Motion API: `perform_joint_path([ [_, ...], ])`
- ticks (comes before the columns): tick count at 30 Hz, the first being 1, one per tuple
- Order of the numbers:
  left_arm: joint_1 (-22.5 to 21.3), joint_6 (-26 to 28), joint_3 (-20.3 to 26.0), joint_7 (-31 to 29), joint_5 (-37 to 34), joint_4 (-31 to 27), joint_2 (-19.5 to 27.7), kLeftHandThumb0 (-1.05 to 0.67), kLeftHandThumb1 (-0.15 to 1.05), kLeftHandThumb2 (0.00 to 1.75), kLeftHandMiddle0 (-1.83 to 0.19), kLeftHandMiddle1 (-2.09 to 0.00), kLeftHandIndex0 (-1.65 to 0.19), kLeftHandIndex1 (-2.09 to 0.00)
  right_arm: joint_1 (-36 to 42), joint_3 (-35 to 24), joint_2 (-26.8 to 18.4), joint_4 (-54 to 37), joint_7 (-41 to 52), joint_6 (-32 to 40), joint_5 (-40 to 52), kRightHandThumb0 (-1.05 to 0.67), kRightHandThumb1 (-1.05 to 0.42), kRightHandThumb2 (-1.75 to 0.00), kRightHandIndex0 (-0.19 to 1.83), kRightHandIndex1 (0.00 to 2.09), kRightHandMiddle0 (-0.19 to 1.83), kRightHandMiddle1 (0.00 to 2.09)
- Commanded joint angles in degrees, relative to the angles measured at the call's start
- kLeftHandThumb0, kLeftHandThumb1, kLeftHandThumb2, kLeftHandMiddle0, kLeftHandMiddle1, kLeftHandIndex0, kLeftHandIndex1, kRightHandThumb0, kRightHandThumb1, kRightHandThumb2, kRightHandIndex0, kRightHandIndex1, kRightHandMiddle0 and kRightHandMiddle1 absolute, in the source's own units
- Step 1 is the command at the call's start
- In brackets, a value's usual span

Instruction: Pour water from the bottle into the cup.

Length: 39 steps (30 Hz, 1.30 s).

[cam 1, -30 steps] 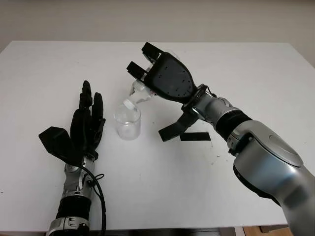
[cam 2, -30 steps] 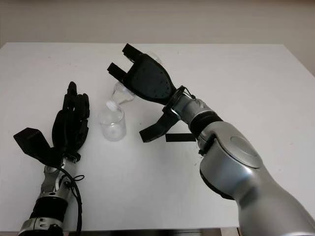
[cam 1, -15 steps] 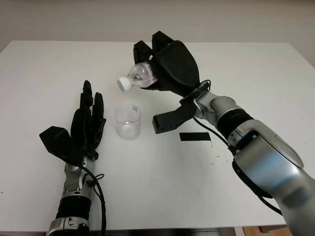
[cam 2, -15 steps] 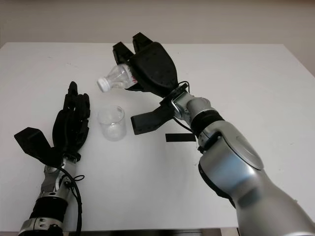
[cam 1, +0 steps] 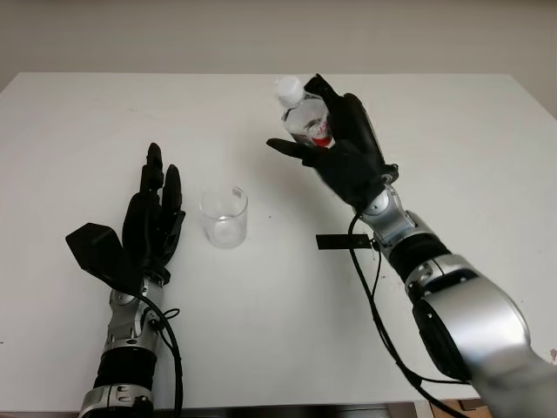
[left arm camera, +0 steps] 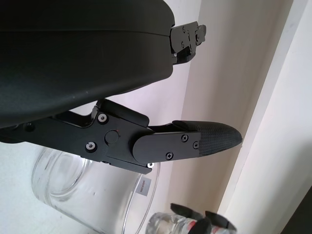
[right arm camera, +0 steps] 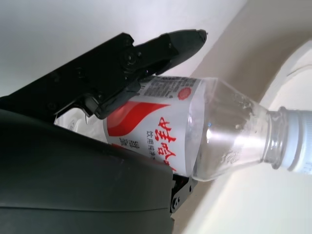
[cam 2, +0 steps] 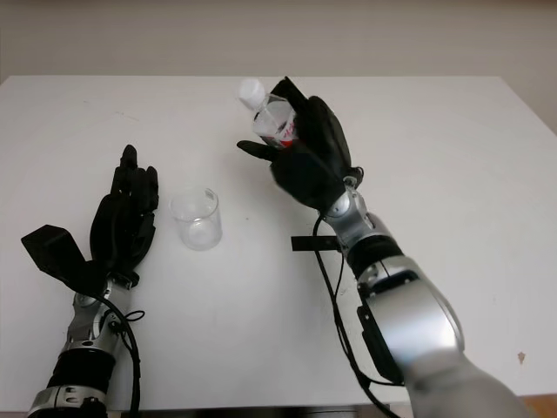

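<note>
Nearest the camera, at the bottom left, the left hand [cam 1: 150, 228] is seen above the white bench [cam 1: 78, 131], open and holding nothing, its matte black fingers pointing away from the robot. A black cable [cam 1: 170, 348] is looped along its metal forearm.

Just beside that hand, toward the middle of the bench, a short cup [cam 1: 224, 217] of clear material is set upright; it is round and straight-walled, and its contents cannot be judged. Nothing stands between the hand and the cup.

To the right of the cup, a small flat black strip [cam 1: 333, 241] is seen lying on the bench, partly crossed by the right forearm and its cable.

Farther back, the right hand [cam 1: 341, 148] is raised above the bench, its black fingers closed around a bottle [cam 1: 305, 117]. The bottle is of clear plastic with a red and white label and a white ribbed cap, and it is held nearly upright, cap uppermost and tilted slightly to the left. It is kept well apart from the cup, to the right and beyond it. Behind the bench a plain pale wall [cam 1: 278, 35] is visible.
</note>
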Motion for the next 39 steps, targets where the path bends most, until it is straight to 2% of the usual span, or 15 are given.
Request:
perform_joint_path([
  [1, 1.07, 0.7, 0.22, -0.33, -0.31, 1.02, 0.05, -0.74, 1.05, 0.46, 0.17, -0.05, 0.19, -0.04, 2.3, -3.18, 0.93, -4.14, 3.16, 1.76, 3.76, -0.35, -1.05, -0.39, 1.36, 2.09, 0.97, 2.09],
  [9, 0.86, 1.22, 0.59, -1.21, -0.73, 1.4, 0.46, -0.73, 1.05, 0.46, 0.18, -0.05, 0.19, -0.03, 11.35, -7.73, 1.28, -20.07, 8.57, 14.15, 9.12, -0.37, -1.05, -0.4, 1.25, 2.09, 0.79, 2.09],
  [17, 0.92, 1.15, 0.49, -1.24, -0.39, 1.4, 0.54, -0.74, 1.05, 0.46, 0.17, -0.06, 0.18, -0.04, 18.74, -9.11, 1.21, -38.88, 9.96, 27.31, 10.6, -0.36, -1.05, -0.42, 1.33, 2.09, 0.86, 2.09],
  [24, 1.4, 2.01, 0.57, -1.51, -0.88, 0.46, 0.57, -0.73, 1.05, 0.47, 0.18, -0.05, 0.19, -0.03, 22.66, -9.36, -0.55, -51.36, 10.36, 39.44, 9.48, -0.37, -1.05, -0.4, 1.28, 2.09, 0.85, 2.09],
  [29, 1.81, 1.8, 0.37, -1.51, -0.61, 0.02, 0.57, -0.73, 1.05, 0.48, 0.19, -0.05, 0.19, -0.02, 23.97, -9.69, -0.31, -53.55, 10.8, 43.39, 9.59, -0.36, -1.05, -0.37, 1.27, 2.09, 0.88, 2.09],
  [34, 2.55, 2.37, 0.27, -1.2, -0.5, -1.32, 0.72, -0.73, 1.05, 0.48, 0.18, -0.05, 0.19, -0.01, 25.15, -8.8, 0.23, -51.27, 10.9, 40.54, 8.35, -0.36, -1.05, -0.41, 1.41, 2.09, 1.01, 2.09],
  [39, 3.44, 3.13, 0.36, -0.66, -0.48, -2.85, 0.8, -0.73, 1.05, 0.47, 0.18, -0.06, 0.18, -0.03, 25.37, -7.96, -0.16, -49.51, 11.03, 42.23, 6.65, -0.39, -1.05, -0.41, 1.42, 2.09, 1.03, 2.09],
])
